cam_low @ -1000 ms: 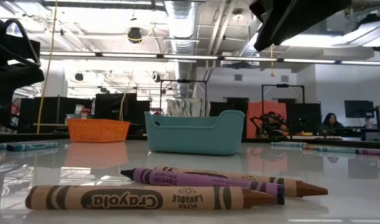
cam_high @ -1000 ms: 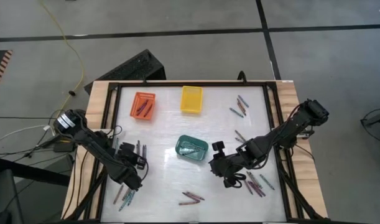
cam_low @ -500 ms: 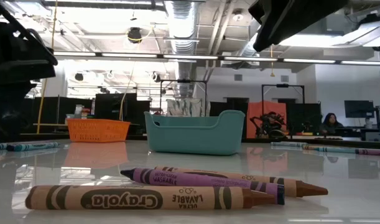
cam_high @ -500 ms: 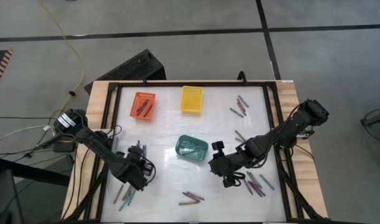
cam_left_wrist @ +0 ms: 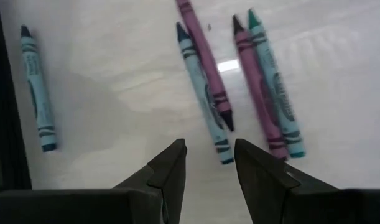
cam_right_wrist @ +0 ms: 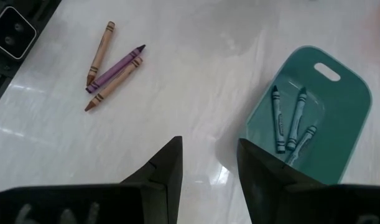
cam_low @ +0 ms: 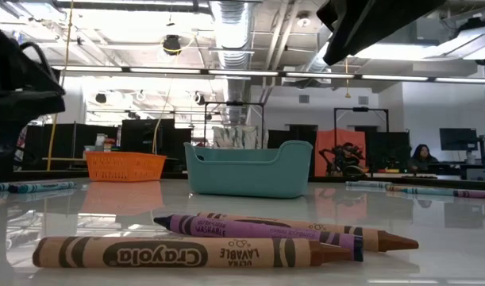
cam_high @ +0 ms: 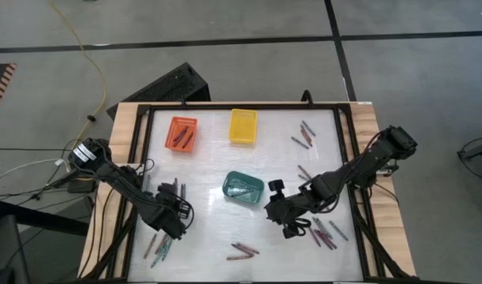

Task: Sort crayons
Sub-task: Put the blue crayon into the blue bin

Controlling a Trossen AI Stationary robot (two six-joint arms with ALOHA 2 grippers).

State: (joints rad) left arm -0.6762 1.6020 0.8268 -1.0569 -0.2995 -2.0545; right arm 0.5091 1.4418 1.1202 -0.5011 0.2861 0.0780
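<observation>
Three crayons [cam_right_wrist: 293, 129] half-hidden in basket [cam_right_wrist: 345, 106]

In the overhead view the crayons [cam_high: 323, 233] beside the right hand [cam_high: 287, 228] are too small to tell apart by colour, and that arm covers part of the pile. The left hand [cam_high: 175, 223] hides some of the crayons under it. From counter height, both arms are cut off by the picture's edges, but part of the right hand shows there. The contents of the orange basket [cam_low: 125, 166] and the teal basket [cam_low: 248, 169] are hidden behind their walls. The far crayons [cam_low: 32, 187] are blurred.
</observation>
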